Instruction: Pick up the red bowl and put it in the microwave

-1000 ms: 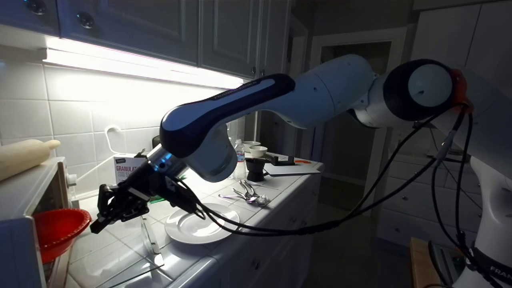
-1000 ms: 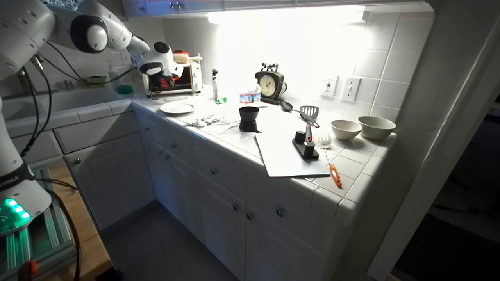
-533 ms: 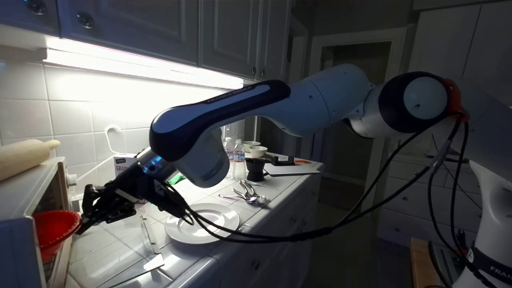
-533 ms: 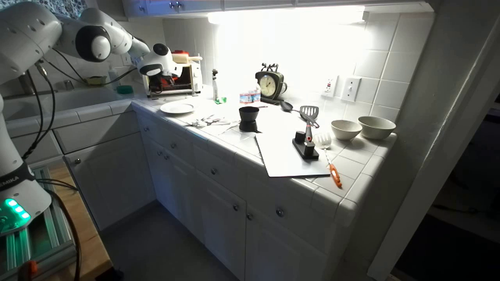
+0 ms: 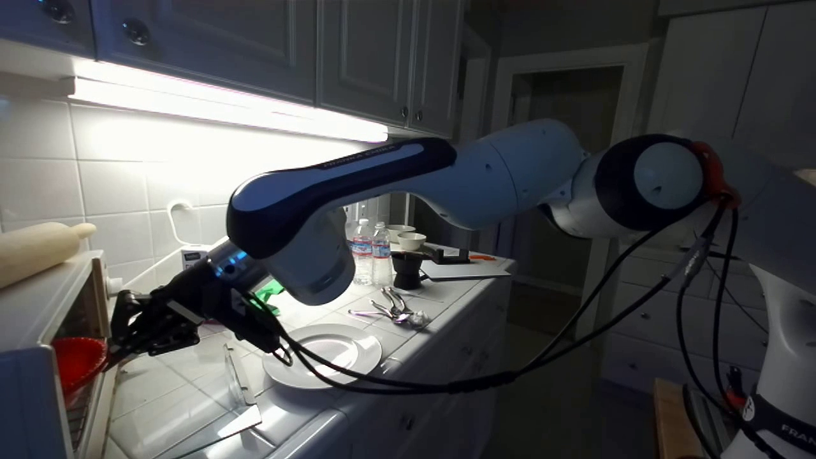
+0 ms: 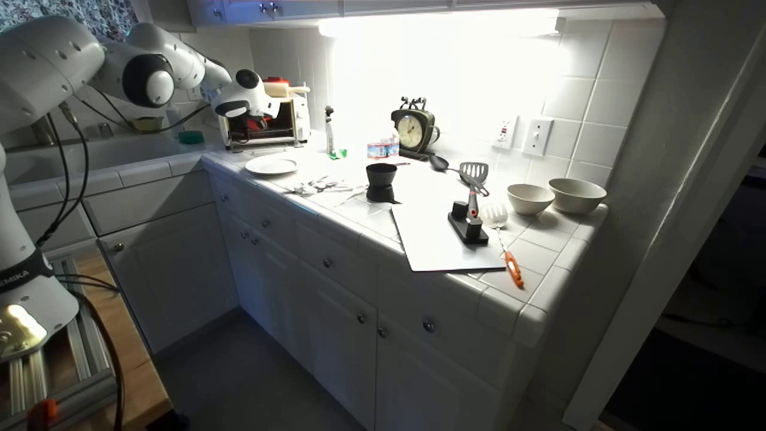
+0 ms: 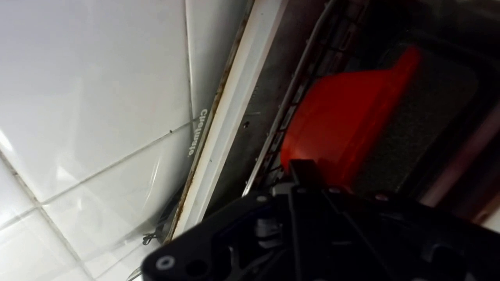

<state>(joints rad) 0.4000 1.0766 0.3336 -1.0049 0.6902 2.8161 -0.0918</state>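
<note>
Where an exterior view shows the boxy white microwave [image 5: 43,309], my black two-fingered pincer [image 5: 112,362] points at its front, tips just beside the glossy, round, bright red bowl [image 5: 78,362] inside its opening. In an exterior view, a pale wooden rolling pin [image 6: 277,90] lies on its top. In the wrist view, my pincer looks clenched, tips together before the bowl, which sits on a dark wire rack [image 7: 274,127]; whether they touch I cannot tell.

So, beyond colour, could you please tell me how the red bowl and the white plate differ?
Shape: the red bowl is deep, while the white plate is flat. Place: the bowl is in the opening of the microwave; the plate lies on the counter. Nearness: the tool is just beside the bowl, not the plate. Both look round.
</note>
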